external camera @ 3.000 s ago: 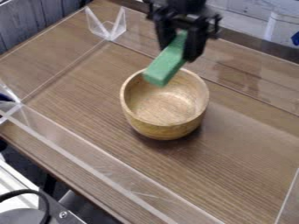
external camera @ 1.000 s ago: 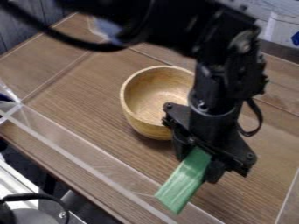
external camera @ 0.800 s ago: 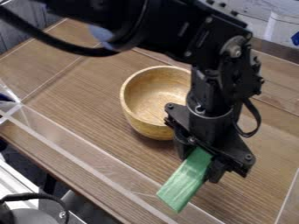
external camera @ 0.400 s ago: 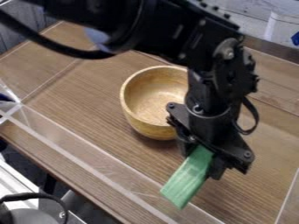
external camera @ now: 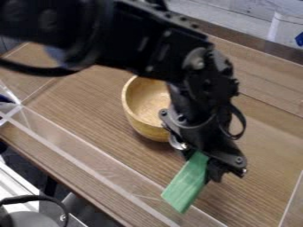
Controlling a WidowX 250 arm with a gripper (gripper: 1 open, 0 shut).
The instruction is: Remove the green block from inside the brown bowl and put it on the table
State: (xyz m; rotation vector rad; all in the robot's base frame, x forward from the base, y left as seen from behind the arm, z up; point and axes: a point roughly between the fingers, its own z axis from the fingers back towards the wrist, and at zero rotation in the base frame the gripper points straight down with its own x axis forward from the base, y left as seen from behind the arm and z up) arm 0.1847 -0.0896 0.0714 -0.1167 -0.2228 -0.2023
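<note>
Gripper jaws are clamped on 1 end of the green block, which points down and toward the camera, over the near part of the table. Whether the block touches the wood, I cannot tell. The brown bowl sits behind it, apart from the block and partly hidden by the black arm.

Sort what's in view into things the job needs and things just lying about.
For the job:
- green rectangular block, at the black gripper
- round light-tan wooden bowl
- brown wood-grain table

Just lying about:
- black cable at the lower left
- clear acrylic edging along the table
</note>
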